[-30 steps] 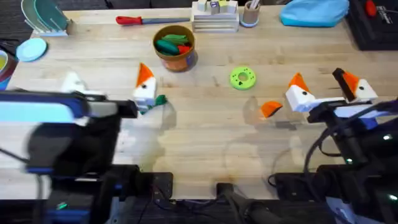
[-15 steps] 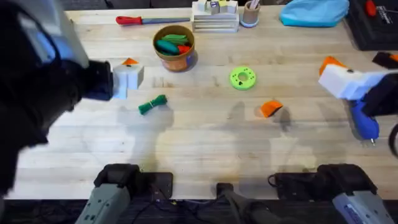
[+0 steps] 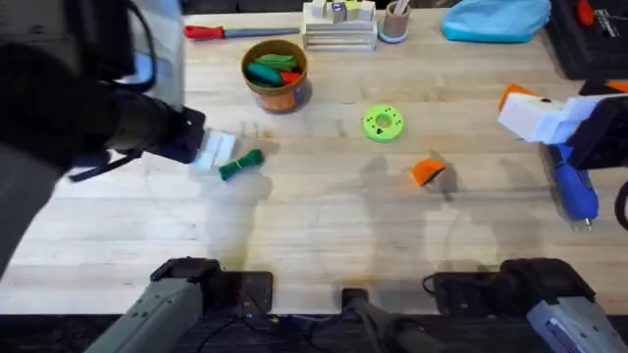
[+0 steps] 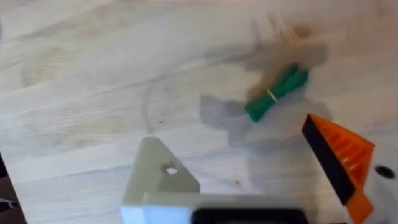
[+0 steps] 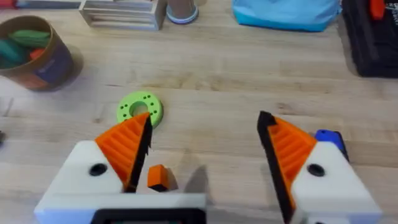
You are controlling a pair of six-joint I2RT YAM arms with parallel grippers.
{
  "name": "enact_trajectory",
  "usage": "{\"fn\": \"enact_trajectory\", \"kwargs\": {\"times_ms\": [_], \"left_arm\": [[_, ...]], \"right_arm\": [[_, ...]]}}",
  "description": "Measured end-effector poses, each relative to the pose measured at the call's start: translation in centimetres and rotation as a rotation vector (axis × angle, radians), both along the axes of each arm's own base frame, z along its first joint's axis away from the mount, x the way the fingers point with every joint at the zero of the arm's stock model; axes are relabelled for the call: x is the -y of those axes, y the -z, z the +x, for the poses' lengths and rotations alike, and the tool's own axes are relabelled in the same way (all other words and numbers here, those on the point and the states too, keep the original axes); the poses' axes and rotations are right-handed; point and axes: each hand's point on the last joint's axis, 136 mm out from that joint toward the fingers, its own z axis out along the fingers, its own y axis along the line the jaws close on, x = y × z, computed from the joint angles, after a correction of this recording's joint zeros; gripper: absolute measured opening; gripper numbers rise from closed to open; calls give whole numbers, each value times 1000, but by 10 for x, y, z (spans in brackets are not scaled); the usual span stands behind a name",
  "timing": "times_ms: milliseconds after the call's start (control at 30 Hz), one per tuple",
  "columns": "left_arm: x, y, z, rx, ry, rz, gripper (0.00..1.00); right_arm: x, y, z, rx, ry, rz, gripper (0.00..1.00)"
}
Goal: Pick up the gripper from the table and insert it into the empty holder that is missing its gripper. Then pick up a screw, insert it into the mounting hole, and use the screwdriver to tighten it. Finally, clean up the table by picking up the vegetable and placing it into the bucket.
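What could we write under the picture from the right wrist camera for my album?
Open right gripper hovers over the wooden table, above a small orange piece and a green disc.

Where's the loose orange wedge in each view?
Overhead: the orange wedge lies on the table right of centre, toward the arms' bases from the green disc.
Right wrist: the wedge lies on the wood just camera-side of the green disc.
Left wrist: not in it; the green vegetable lies there.
Shared landmark: the green disc, in the overhead and right wrist views.
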Motion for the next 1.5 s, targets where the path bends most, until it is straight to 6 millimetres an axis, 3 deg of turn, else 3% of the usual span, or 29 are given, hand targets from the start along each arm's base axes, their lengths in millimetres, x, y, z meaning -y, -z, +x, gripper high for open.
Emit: {"fn": "enact_trajectory", "kwargs": {"times_ms": [167,267,367,433,500,633,700,733,900,933,1167,1267,1367,1500], "left_arm": [[14,36,7,-105,104,26,989],[30,54,1,-166,183,38,862],[41,67,-5,-198,239,46,594],[46,72,-10,-215,269,52,282],[52,72,-11,-214,303,58,36],[63,63,-13,-172,349,58,4],[67,56,-13,-135,367,55,5],[69,52,-14,-116,375,53,52],[92,18,-5,35,376,-43,848],[100,7,0,89,369,-90,956],[155,-76,37,453,415,-394,993],[169,-104,47,557,449,-477,993],[177,-119,52,614,471,-519,993],[180,-116,52,593,474,-539,993]], "right_arm": [[0,0,0,0,0,0,992],[0,0,0,0,0,0,990],[0,0,0,0,0,0,991],[0,0,0,0,0,0,992],[0,0,0,0,0,0,991],[0,0,0,0,0,0,992],[0,0,0,0,0,0,991],[0,0,0,0,0,0,991],[0,0,0,0,0,0,991],[0,0,0,0,0,0,991],[0,1,0,-3,0,0,992],[0,1,0,-3,0,0,991],[0,1,0,-3,0,0,991],[0,1,0,-3,0,0,991]]}}
